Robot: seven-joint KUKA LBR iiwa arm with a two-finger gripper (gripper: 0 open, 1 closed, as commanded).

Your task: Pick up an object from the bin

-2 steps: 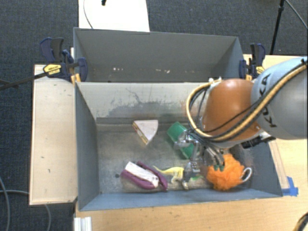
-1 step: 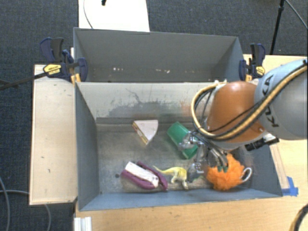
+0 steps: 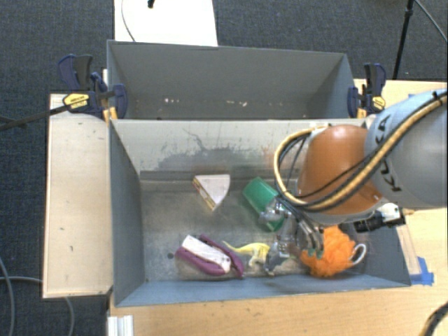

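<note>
My gripper (image 3: 281, 252) reaches down near the bin's front wall, right of centre, under the orange dome of the wrist. Its tips stand just right of a small yellow toy figure (image 3: 253, 252) lying on the floor. A fuzzy orange toy (image 3: 329, 252) with a white loop lies directly to the gripper's right. A green cup-like thing (image 3: 262, 196) lies tipped just behind the gripper, partly covered by it. I cannot see anything held between the fingers.
A purple and white object (image 3: 207, 256) lies left of the yellow toy along the front wall. A pale wedge-shaped block (image 3: 213, 187) sits mid-floor further back. The arm and its cables cover the bin's right side.
</note>
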